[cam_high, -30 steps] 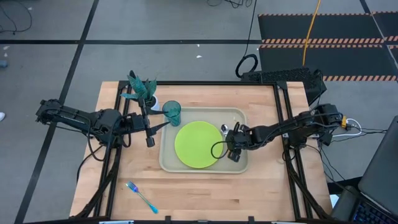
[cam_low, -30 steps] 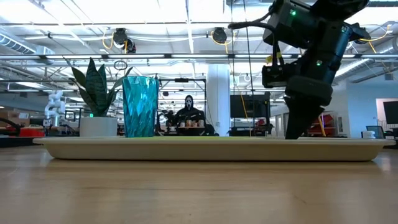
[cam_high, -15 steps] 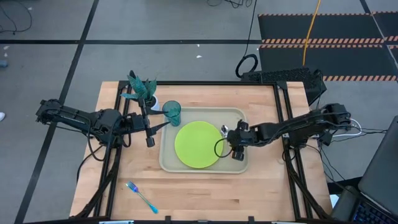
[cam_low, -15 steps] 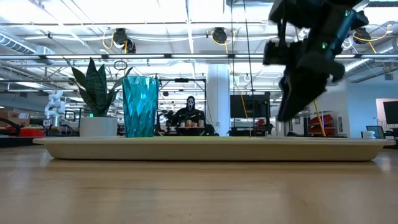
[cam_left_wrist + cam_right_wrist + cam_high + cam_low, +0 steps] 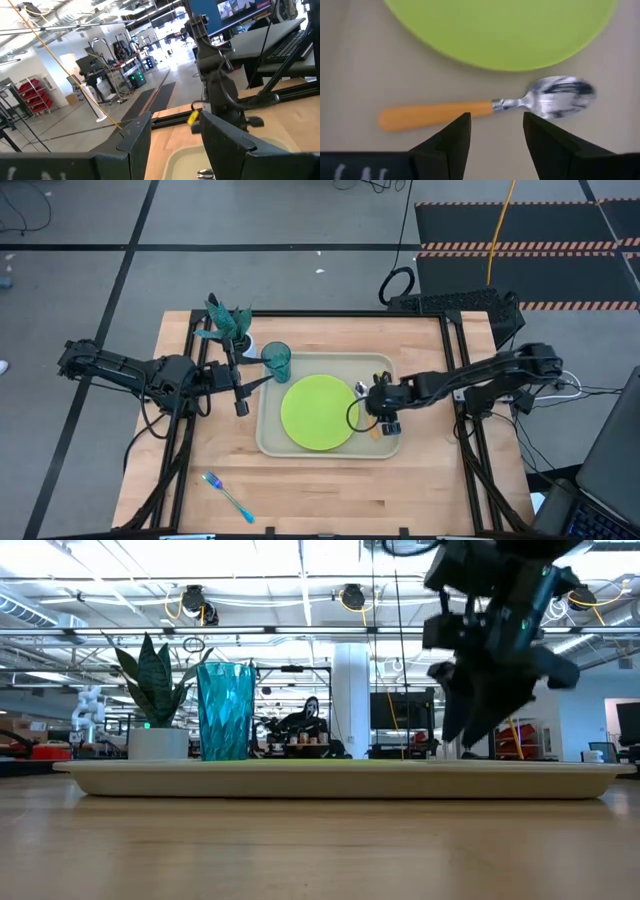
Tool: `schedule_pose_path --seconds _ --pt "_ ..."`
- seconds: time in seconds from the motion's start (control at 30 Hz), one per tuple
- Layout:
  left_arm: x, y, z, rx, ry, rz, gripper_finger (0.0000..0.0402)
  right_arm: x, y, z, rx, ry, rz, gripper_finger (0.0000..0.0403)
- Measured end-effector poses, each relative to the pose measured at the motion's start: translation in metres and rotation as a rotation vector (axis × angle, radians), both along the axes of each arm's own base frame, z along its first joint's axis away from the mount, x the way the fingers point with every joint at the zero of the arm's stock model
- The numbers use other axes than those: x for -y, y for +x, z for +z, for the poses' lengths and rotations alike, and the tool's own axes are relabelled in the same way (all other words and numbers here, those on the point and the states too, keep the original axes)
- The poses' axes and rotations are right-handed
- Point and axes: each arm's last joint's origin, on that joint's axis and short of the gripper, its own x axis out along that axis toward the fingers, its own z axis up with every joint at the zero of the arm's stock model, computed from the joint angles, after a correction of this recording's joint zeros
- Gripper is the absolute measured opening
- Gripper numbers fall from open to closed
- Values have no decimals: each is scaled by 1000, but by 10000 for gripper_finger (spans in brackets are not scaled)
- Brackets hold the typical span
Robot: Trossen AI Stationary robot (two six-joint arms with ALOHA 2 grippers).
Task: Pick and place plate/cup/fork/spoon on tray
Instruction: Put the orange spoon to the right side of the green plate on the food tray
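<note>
The beige tray (image 5: 270, 435) holds the lime-green plate (image 5: 316, 412), the teal cup (image 5: 277, 361) at its far left corner, and the orange-handled spoon (image 5: 435, 115), which lies flat on the tray floor beside the plate's right edge. My right gripper (image 5: 495, 135) is open and empty, hovering just above the spoon's handle; it also shows in the high view (image 5: 384, 418). The blue-handled fork (image 5: 228, 495) lies on the table near the front left. My left gripper (image 5: 240, 394) is open and empty beside the tray's left rim.
A white pot with a green plant (image 5: 230, 327) stands at the far left, just behind the cup. Bare wood lies in front of the tray and to its left around the fork. Black frame rails (image 5: 458, 360) run along the table's sides.
My right gripper has risen from the tray floor and now hangs a little above it. The spoon stays lying flat on the tray beside the plate.
</note>
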Motion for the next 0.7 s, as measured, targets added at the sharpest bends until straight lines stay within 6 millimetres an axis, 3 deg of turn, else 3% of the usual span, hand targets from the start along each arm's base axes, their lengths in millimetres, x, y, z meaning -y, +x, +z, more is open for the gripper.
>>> schedule_pose_path --seconds 0.17,0.53,0.7 --pt "0 0 0 0 0 0 172 1 5 -15 -64 -48 90 173" --pt "0 0 0 -1 4 2 172 7 18 -6 -12 74 43 174" --pt "0 0 0 -1 4 2 172 9 18 -6 -14 155 31 197"
